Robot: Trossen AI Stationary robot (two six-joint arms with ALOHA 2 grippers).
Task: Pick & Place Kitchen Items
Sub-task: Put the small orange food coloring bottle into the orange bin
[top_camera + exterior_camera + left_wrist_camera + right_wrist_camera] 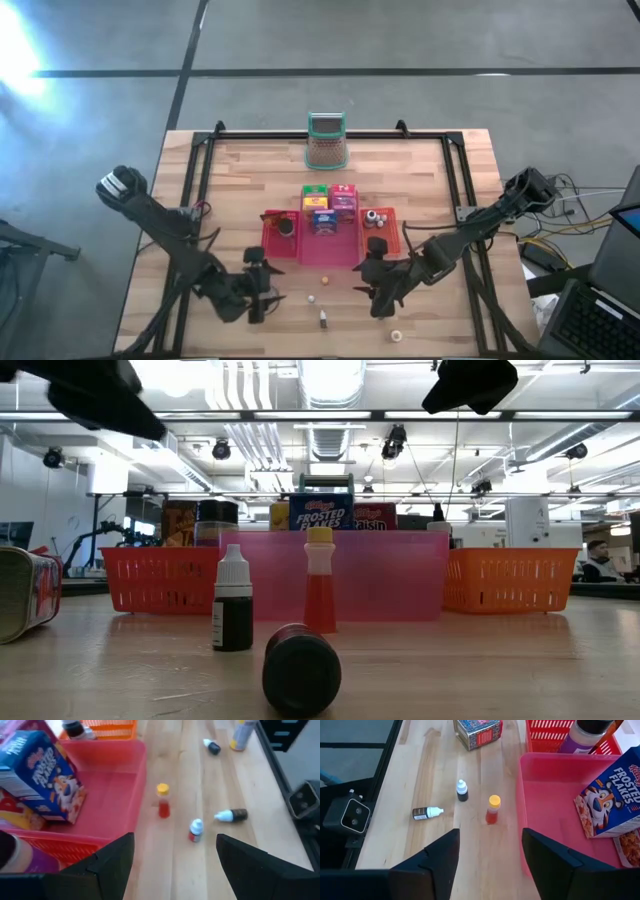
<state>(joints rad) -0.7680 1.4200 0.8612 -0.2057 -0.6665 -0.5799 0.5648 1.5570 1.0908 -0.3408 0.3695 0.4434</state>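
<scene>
We see bright ceiling lights [330,380] glaring overhead — the nearest dark bottle [301,668] blurs, and floor glare whitens 1 corner.

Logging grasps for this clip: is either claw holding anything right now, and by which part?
Nothing is held. The left claw and the right claw both stand open and empty above the wooden table.

A wooden counter [230,190] with a black frame stands on a grey concrete floor [420,35] crossed by dark lines. Beyond it, a white ceiling [560,445] carries ducts [330,380], strip lights and hanging lamps [398,435].
</scene>
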